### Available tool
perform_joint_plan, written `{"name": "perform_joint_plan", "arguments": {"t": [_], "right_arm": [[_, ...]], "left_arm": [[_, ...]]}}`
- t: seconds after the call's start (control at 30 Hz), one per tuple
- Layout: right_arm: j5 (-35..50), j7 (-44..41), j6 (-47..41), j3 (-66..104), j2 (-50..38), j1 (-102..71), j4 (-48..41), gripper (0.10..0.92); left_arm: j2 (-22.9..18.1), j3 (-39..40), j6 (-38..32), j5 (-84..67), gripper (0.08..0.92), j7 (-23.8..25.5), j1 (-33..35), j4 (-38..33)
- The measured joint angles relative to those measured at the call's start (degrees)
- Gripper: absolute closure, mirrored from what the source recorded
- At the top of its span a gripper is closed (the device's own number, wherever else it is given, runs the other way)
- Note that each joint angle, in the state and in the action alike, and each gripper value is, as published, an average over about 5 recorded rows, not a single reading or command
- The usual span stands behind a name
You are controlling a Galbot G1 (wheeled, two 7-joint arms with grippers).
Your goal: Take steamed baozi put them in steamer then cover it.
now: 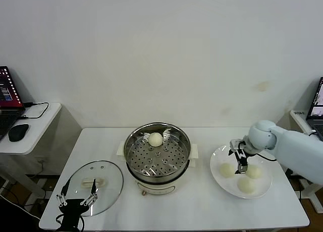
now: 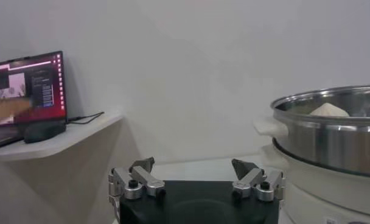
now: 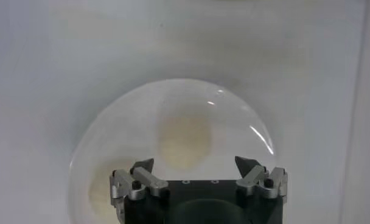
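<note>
Step in hand, as we read it: 2nd baozi pickup.

One steamed baozi [image 1: 155,139] already sits on the perforated tray of the steamer [image 1: 132,141], toward 12 o'clock of the tray. Steamer stands mid-desk [image 1: 202,207]. Three more baozi remain on the white plate [image 1: 218,177], at 3 o'clock from the steamer: one at plate's 9 o'clock [image 1: 227,170], one near 2 o'clock [image 1: 254,172], one at 6 o'clock [image 1: 246,184].

Right hand [image 1: 241,161] is over the plate, fingers spread wide, nothing pinched, sitting between the 9 o'clock and 2 o'clock buns. Right wrist view shows a bun [image 3: 184,140] just ahead of the open fingers [image 3: 142,165], another at the edge near one finger.

Left hand [image 1: 78,195] parked over the glass lid [image 1: 108,171], at 8 o'clock from the steamer, fingers also spread, empty.

How we'd do it well:
- Pick ONE bun, prob. the 9 o'clock one; centre it between the fingers before descending. Right now the hand straddles the gap between two, so it risks nudging both.
- Come down so fingertips flank the bun's widest part, w/o scraping the plate.
- Close gently: buns look soft, likely to dent or squeeze out.
- Lift straight up, clear the steamer rim, drop in a free spot away from the bun at 12 o'clock.
- Lid goes on only after all four are in.
</note>
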Motion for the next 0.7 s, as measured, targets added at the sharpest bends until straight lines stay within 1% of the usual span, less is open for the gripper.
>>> {"name": "perform_joint_plan", "arguments": {"t": [0.27,0.4,0.5,0.7], "right_arm": [[-2.04,0.66,0.53,2.75,2.51,-3.72,-2.85,0.205],[-2.93,0.91,0.66,3.75,3.70,-5.03,-4.07,0.221],[-3.56,0.99,0.65,4.35,4.25,-5.85,-4.79,0.247],[-4.72,1.07,0.56,5.46,4.75,-6.90,-5.71,0.325]], "left_arm": [[0.04,0.23,-0.04,-0.03,0.177,0.22,-0.03,0.02],[-0.04,0.24,-0.04,-0.04,0.177,0.21,-0.10,0.03],[-0.04,0.24,-0.05,-0.07,0.177,0.21,-0.10,0.12],[-0.18,0.32,-0.05,-0.10,0.177,0.19,-0.16,0.28]]}}
